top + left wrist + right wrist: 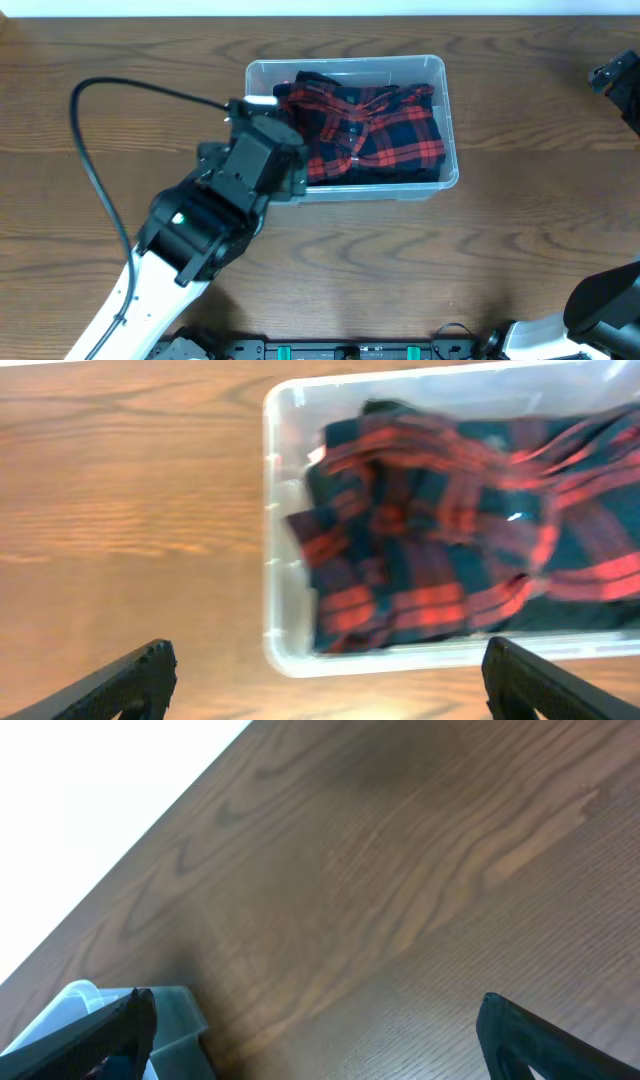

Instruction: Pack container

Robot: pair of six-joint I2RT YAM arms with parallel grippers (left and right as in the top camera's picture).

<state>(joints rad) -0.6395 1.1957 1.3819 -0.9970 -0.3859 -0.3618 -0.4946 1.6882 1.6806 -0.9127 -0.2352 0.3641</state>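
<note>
Your left hand [328,660] hovers spread wide above the container's [452,150] left end, plaid cloth [385,130] inside; your right hand [315,1020] gapes empty too.

red-and-navy plaid cloth [375,130], clear container [380,190], brown table [520,250]

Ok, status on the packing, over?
Left pincer open, empty, above left end of container. Right pincer open, empty, far right. Plaid shirt lying inside container. Nothing in the way.
</note>
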